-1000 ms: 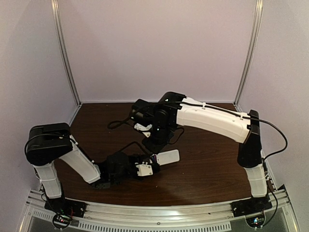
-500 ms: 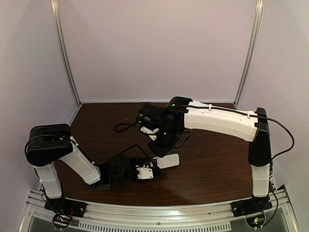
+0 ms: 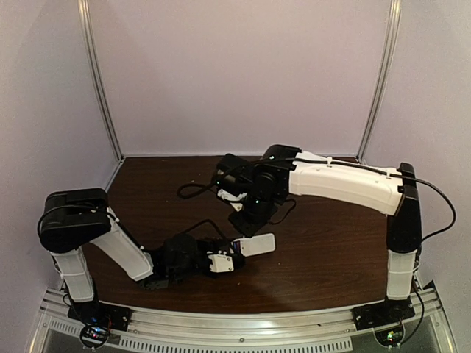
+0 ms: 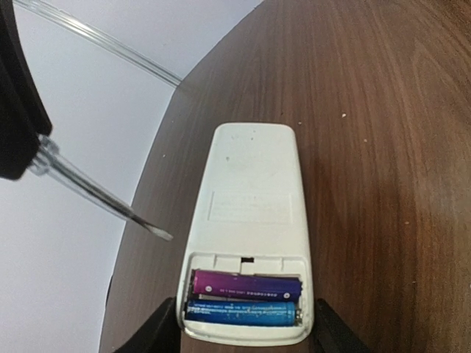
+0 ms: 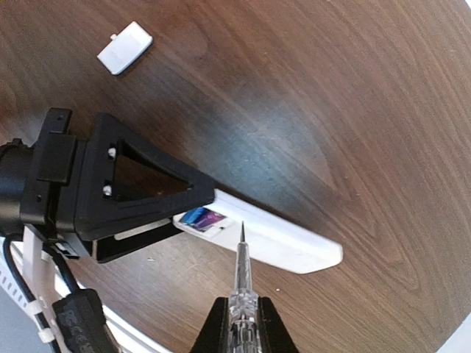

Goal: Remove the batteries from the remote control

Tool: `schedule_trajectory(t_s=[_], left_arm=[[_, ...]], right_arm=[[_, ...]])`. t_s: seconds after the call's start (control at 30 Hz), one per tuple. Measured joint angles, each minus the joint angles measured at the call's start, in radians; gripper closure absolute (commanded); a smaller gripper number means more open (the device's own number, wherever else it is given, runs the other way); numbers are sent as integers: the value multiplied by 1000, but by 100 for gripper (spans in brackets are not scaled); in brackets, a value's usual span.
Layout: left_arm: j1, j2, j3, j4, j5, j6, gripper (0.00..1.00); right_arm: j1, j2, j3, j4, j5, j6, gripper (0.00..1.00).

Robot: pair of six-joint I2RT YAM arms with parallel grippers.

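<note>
The small purple battery (image 4: 246, 283) and small blue battery (image 4: 243, 310) sit inside the slim white plastic remote control (image 4: 250, 206), on the brown wooden desk (image 4: 383, 147), pinched by the left claw (image 4: 246, 337). The right claw (image 5: 241, 327) pinches a clear pointed tool (image 5: 241, 272); its tip could slip and flick one away.

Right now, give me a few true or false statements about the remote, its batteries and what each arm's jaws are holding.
The purple battery and the blue battery both sit in the open compartment of the remote control. True.
The purple battery lies nearer the remote's end. False: the blue one does.
The battery cover lies on the table, apart from the remote. True.
The right jaws are empty. False: they are shut on a clear-handled pointed tool.
The remote faces buttons up. False: its plain white back is up, held by the left jaws.
</note>
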Motion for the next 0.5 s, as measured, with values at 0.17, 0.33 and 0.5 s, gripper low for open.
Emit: schedule_trajectory(t_s=[0.17,0.33,0.5], left_arm=[[-7,-4,0,-54,55,-18,100],[-8,-41,0,-110,115,-43,100],[-8,-74,0,-144,187,-62,100]], right_arm=[[2,-78,-65,7,47,-20,100],[10,-182,-164,38,46,-53,100],[35,-222,-238,79,10,-87,100]])
